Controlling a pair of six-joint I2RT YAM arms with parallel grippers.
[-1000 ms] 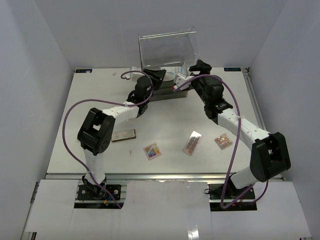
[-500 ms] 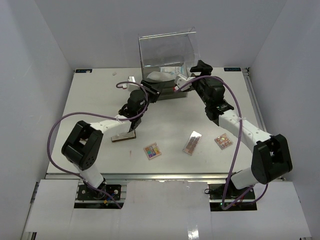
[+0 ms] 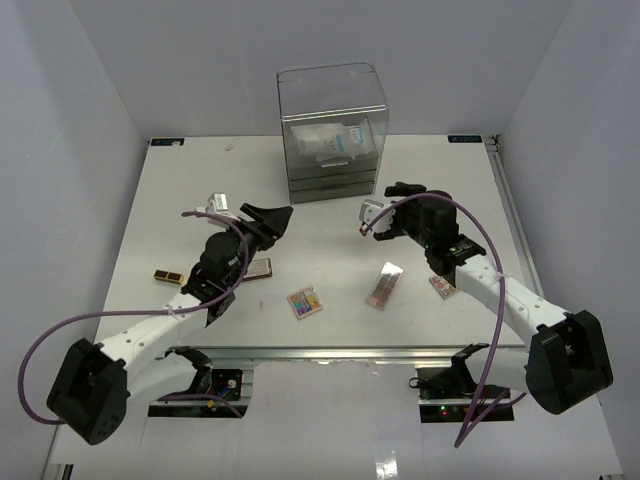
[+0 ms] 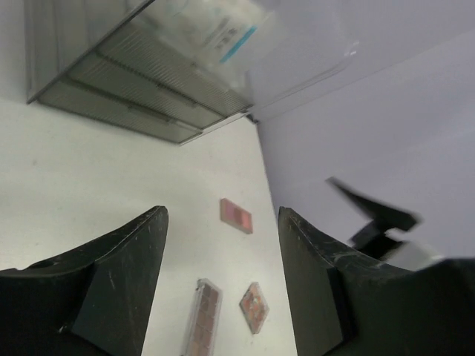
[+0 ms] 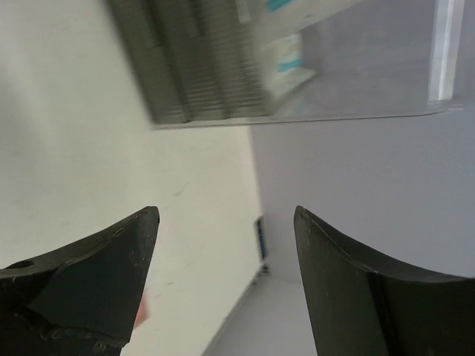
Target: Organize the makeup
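White desk (image 3: 150,200), pale walls boxing it in on three sides, and the picture had changed fast. Both arms, a second ago reaching into the clear drawer box (image 3: 332,120) at the back, had pulled out to mid-desk. The box now stood upright and shut, with the white-blue packet (image 3: 335,142) showing through its wall. That looked like one batch stowed and the next pick coming.

Far left lay a small dark item (image 3: 168,275), too small to name. Next came the left gripper (image 4: 221,216), jaws apart and empty, hovering above the desk, with the bronze compact (image 3: 260,268) half tucked under its arm. Centre front, the colourful eyeshadow palette (image 3: 304,302) sat alone, and just right of it lay the long pink palette (image 3: 384,285). Then the right gripper (image 5: 224,215), jaws spread too, nothing between them, aimed at the box. A last palette (image 3: 440,285) peeked out beside the right forearm.

So about five pieces remained loose on the desk, well apart from the box, and the job looked roughly half done.
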